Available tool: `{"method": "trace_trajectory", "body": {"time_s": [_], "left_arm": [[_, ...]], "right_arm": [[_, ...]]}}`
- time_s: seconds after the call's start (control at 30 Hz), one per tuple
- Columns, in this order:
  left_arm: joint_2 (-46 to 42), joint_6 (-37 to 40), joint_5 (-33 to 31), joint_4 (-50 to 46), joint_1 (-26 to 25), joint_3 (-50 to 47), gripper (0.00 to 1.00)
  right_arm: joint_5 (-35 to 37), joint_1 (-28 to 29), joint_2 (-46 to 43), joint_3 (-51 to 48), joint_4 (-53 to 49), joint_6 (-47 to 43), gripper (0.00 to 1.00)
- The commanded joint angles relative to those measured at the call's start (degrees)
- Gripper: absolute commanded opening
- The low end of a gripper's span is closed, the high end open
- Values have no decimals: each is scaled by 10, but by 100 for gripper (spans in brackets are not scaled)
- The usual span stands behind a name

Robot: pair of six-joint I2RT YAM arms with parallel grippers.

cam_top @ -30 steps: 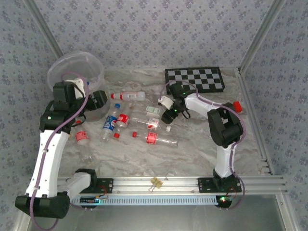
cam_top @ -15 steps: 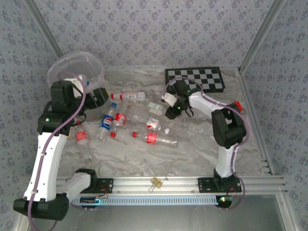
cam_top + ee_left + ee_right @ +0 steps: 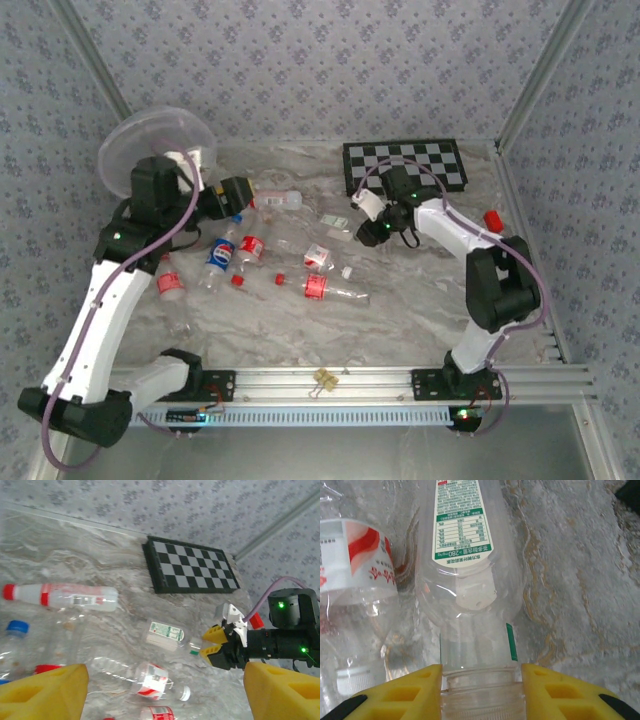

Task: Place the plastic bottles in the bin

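Several clear plastic bottles lie scattered across the marble table [image 3: 420,300]. My right gripper [image 3: 482,696] is shut on the threaded neck of a capless bottle with a white and green label [image 3: 465,580]; in the top view that bottle [image 3: 331,221] lies just left of the right gripper [image 3: 372,233]. My left gripper [image 3: 162,695] hangs open above the bottles with nothing between its yellow fingers [image 3: 42,690]; in the top view it [image 3: 240,192] sits right of the frosted bin [image 3: 150,145], which the left arm partly hides. Below it lie a red-capped bottle [image 3: 60,595] and a red-labelled, white-capped one [image 3: 150,677].
A black-and-white checkerboard [image 3: 405,165] lies at the back right. A small red cap [image 3: 492,220] sits near the right edge. More bottles lie at the left, one blue-labelled [image 3: 222,255] and one red-labelled [image 3: 325,290]. Patterned walls close in the table.
The left arm has lifted and swung right, away from the bin, out over the bottles. The right gripper has drawn back to the right, pulling the green-labelled bottle with it.
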Motion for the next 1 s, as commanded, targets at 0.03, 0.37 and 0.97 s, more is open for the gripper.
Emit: {"method": "trace_trajectory", "body": {"time_s": [0.03,0.37,0.97], "left_arm": [[18,-11,7,54,-47,28,81],[169,-46,48,155,-151,76,81],[276,-222,69,389,-168,9,95]], "right_arm": [[21,-12,-81,-63,37,44,33],[1,-25,-265,-191,121,133,29],[25,-3,-406,-272,292,240,30]]}}
